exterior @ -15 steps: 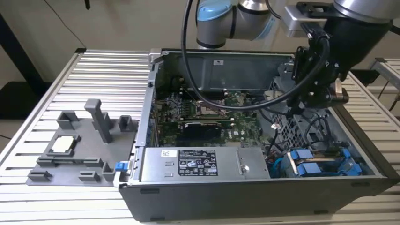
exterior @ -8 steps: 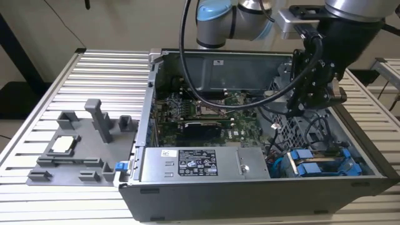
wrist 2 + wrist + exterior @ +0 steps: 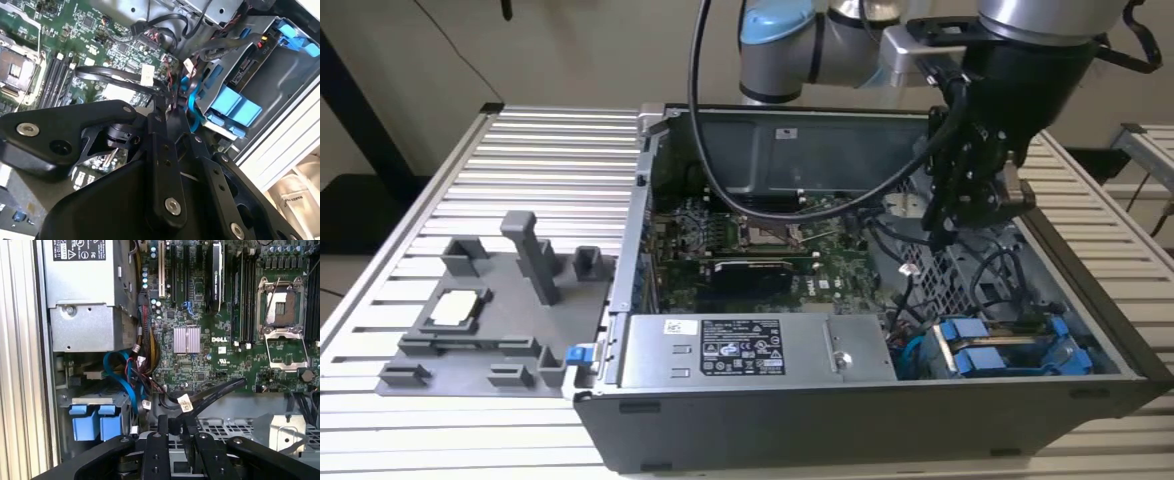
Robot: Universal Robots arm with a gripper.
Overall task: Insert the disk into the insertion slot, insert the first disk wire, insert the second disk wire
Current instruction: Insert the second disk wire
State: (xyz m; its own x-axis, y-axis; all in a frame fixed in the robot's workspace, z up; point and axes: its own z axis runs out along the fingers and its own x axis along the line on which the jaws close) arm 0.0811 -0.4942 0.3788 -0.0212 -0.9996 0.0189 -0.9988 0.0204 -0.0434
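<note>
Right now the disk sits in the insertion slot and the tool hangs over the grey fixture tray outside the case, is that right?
One thing is off. The disk is in the insertion slot, but the tool hangs inside the open case, above the cables beside the motherboard. The exterior view shows it.

Soft, even light throughout, with the computer case interior dimmer.

Single arm from above, black pincer pointing steeply downward, fingers seemingly almost closed.
</note>
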